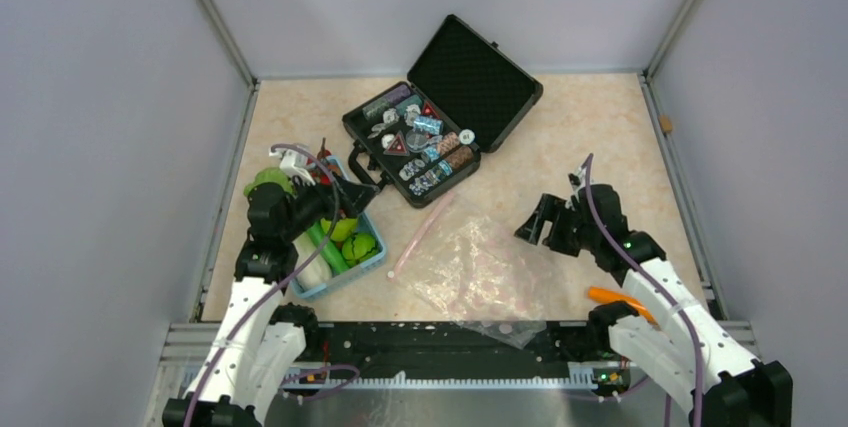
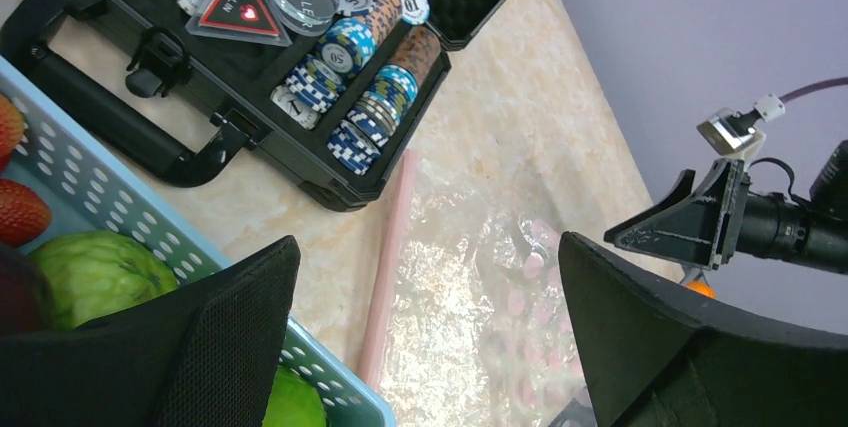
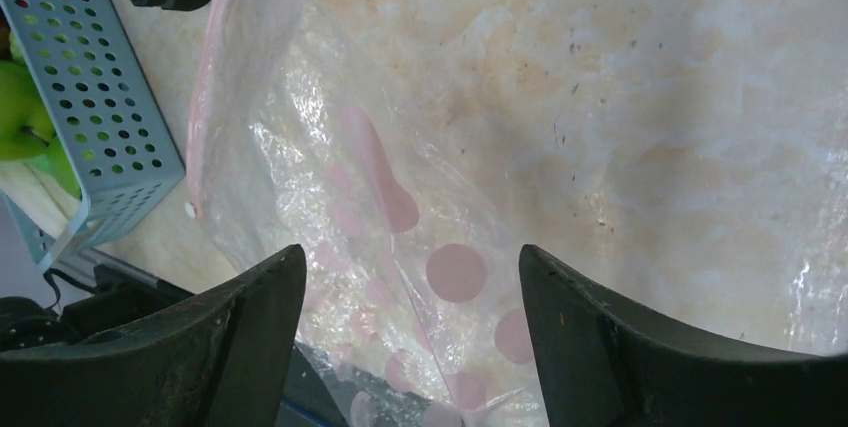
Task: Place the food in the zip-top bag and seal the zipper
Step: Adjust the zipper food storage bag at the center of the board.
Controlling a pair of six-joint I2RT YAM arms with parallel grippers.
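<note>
- We are seeing the black case (image 1: 415, 142) lying open toward the worktop's (image 1: 600, 127) far edge, just beyond the zip-top bag (image 1: 480, 267).
- Our left claw (image 1: 350, 197), over the blue basket (image 1: 350, 275), and right claw (image 3: 410, 267) are both standing spread.

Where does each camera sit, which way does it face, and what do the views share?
Top external: above, behind the arms, looking down at the table; shows both arms, left gripper over the blue basket's edge, right gripper by the zip-top bag.
Left wrist: past its own open fingers toward the black case and bag.
Right wrist: down between its own fingers at the bag.
Shared: bag, zipper and basket appear in all three.
</note>
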